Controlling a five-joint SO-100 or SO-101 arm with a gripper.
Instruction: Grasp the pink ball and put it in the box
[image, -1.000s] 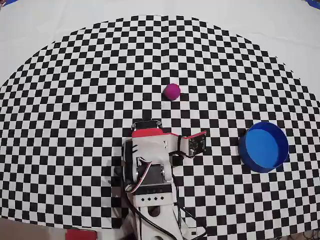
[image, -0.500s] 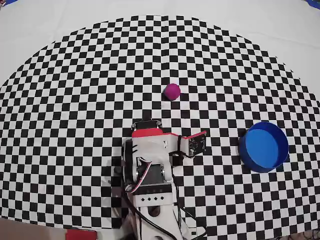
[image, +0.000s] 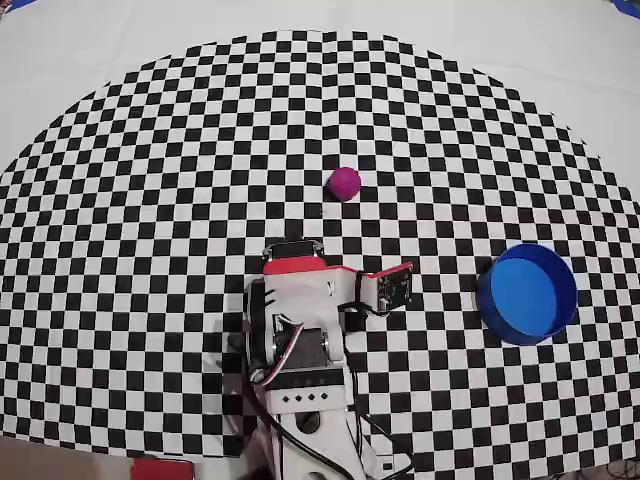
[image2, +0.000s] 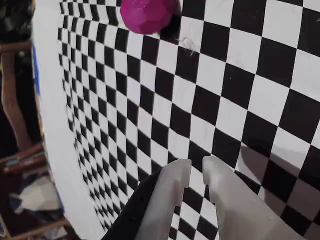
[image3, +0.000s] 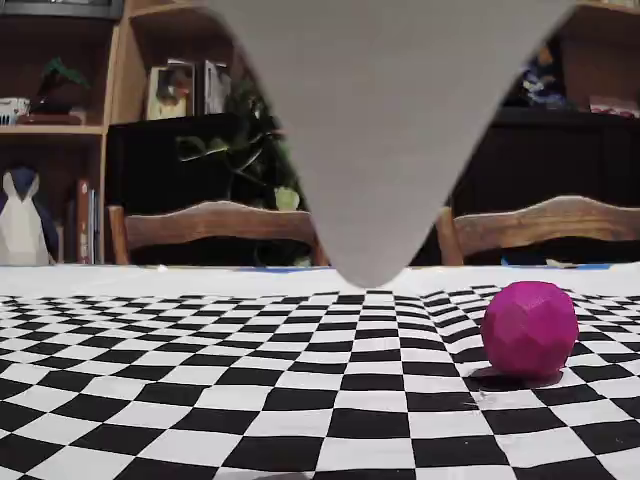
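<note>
Nearest the bench's near edge in the overhead view: arm (image: 300, 340) folded over its base, jaws (image2: 196, 170) tucked low and hidden there under the red wrist housing. Seen in the wrist view as 2 pale fingers (image2: 175, 175) with only a thin slit between the tips, so nearly pressed together, pinching nothing, pointing out over bare checkered cloth (image: 150, 200).

Further toward the far edge, slightly right of the arm's midline: pink ball (image: 344, 183), resting alone on the cloth near the middle of the bench, well apart from the jaws. Same ball cut by the upper edge of the wrist view (image2: 148, 15), up and a little left of the fingertips, so ahead of the jaws along their pointing line with a small sideways offset. A sphere, hence no long axis to line up with; any approach angle serves. Probably needed: wider spread first, then a reach forward and down over the ball.

Toward the bench's right edge, level with the wrist: box (image: 527, 294), blue, round, empty, well apart from both ball and jaws.
</note>
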